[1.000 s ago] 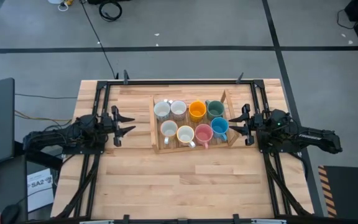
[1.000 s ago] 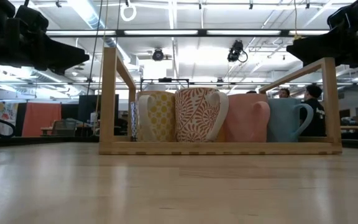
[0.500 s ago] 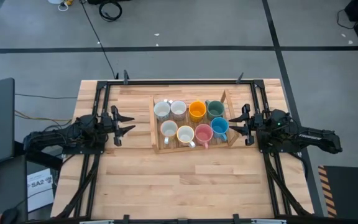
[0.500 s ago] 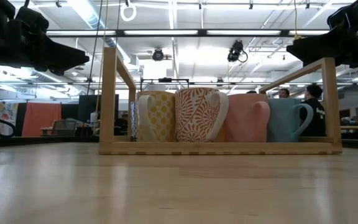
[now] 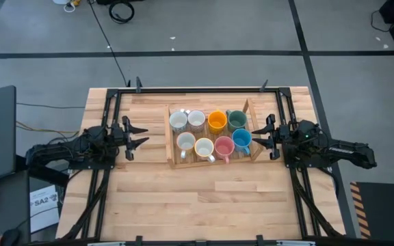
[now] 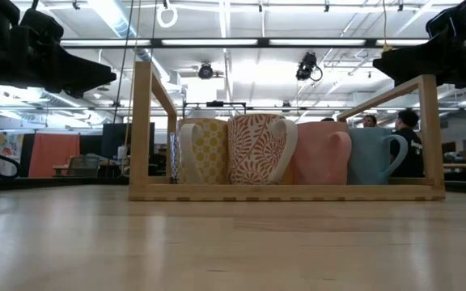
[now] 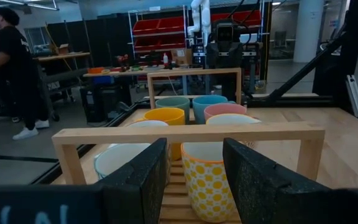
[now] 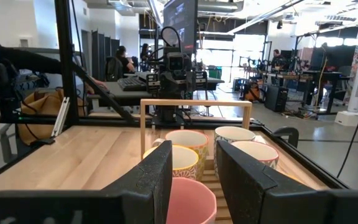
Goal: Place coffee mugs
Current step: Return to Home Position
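The coffee mugs [image 5: 204, 146] all stand inside the slatted wooden tray [image 5: 169, 133], in two rows of four. The orange mug [image 5: 217, 121] is in one row, next to the dark green one [image 5: 237, 121]. The pink mug [image 5: 224, 145] and blue mug [image 5: 242, 139] are in the other.

Nothing has just changed: no mug is held and none stands outside the tray, so the placing looks finished. Both arms are already at rest.

The left gripper [image 5: 142, 135] hangs off the tray's left end, well apart from it. Its fingers are spread and hold nothing. The right gripper [image 5: 258, 137] sits just beside the tray's right end, also spread and empty.

Set against the views from a second and half a second ago, I find no difference. Both arms and every mug are in the same places.
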`<state>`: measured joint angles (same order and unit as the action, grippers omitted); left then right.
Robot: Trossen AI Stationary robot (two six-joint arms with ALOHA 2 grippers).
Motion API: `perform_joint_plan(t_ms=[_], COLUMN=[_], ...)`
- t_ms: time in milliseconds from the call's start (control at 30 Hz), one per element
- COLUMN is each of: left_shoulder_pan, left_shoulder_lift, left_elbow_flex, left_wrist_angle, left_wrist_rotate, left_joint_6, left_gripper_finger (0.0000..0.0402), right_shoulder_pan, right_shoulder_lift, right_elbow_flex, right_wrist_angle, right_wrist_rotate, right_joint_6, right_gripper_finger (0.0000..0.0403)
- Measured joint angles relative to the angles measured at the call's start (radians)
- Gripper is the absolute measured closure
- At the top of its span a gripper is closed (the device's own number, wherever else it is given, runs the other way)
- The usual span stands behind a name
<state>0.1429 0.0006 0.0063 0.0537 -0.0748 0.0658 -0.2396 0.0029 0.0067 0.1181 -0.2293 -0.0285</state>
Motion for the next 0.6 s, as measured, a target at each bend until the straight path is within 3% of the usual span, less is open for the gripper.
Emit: perform_joint_plan(t_ms=[600], left_shoulder_pan=[0.0], left_shoulder_lift=[0.0], left_elbow_flex=[0.0], left_wrist_angle=[0.0], left_wrist_rotate=[-0.011], left_joint_6=[0.0], left_gripper_finger=[0.0237], right_shoulder_pan=[0.0], right_shoulder_lift=[0.0], right_elbow_flex=[0.0], right_wrist_angle=[0.0], right_wrist_rotate=[0.0], right_joint_6=[0.0], right_gripper_finger=[0.0271])
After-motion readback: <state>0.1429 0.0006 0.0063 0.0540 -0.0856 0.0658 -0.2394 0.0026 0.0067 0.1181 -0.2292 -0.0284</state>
